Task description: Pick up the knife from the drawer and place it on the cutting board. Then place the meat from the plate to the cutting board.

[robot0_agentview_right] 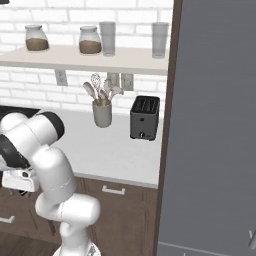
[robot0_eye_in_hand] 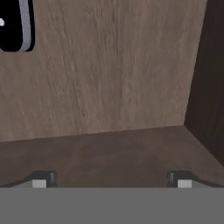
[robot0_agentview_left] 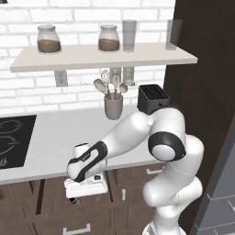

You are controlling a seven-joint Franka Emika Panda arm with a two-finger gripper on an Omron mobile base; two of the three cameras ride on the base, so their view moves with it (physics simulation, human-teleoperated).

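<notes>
The pincer [robot0_agentview_left: 73, 200] is hanging low in front of the brown cabinet fronts [robot0_agentview_left: 128, 183], just under the edge of the pale counter [robot0_agentview_left: 55, 137]. Its two fingertips [robot0_eye_in_hand: 41, 181] are standing wide apart with nothing between them. Straight ahead of the pincer a brown wooden panel [robot0_eye_in_hand: 109, 65] is facing it, with a darker wooden surface [robot0_eye_in_hand: 109, 157] lying just below the tips (the knife's black handle [robot0_eye_in_hand: 24, 26] is showing far off toward one upper corner). Above and beyond the pincer, a utensil crock [robot0_agentview_left: 113, 106] and a black toaster [robot0_agentview_left: 153, 97] are sitting on the counter. The knife is lying in the open drawer.
</notes>
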